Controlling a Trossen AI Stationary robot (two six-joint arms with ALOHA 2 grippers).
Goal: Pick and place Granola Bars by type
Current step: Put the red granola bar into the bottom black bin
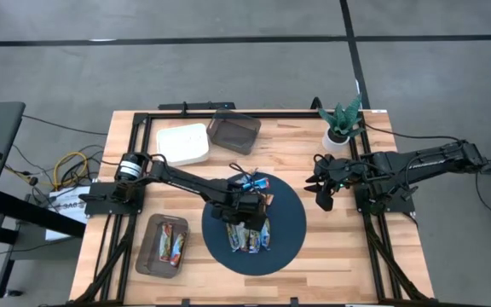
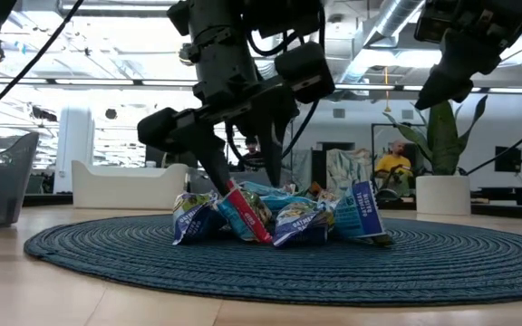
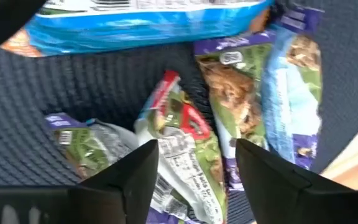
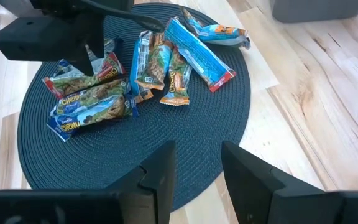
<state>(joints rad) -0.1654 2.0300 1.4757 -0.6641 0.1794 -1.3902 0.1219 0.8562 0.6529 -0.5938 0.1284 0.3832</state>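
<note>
Several granola bars (image 1: pixel 247 234) in blue, red-orange and green-white wrappers lie heaped on a round dark blue mat (image 1: pixel 290 223); the right wrist view also shows the heap (image 4: pixel 142 68). My left gripper (image 3: pixel 194 165) is open and low over the heap, fingers pointing down. They stand on either side of a red-and-white bar (image 3: pixel 182 134) that leans up out of the pile (image 2: pixel 243 213). My right gripper (image 4: pixel 194 168) is open and hangs above the table by the mat's right edge (image 1: pixel 322 194). My left gripper comes at the red-and-white bar (image 3: pixel 179 155) from above, one finger (image 3: pixel 138 168) at each long side of it. Whether the fingers touch the wrapper, I cannot tell. The bar rests in the heap on the mat.
A grey tray (image 1: pixel 147 256) at the table's near left holds two bars (image 1: pixel 170 241). A white container (image 1: pixel 183 143) and a dark grey bin (image 1: pixel 233 132) stand at the far side. A potted plant (image 1: pixel 341 124) stands far right. Bare wood lies right of the mat.
</note>
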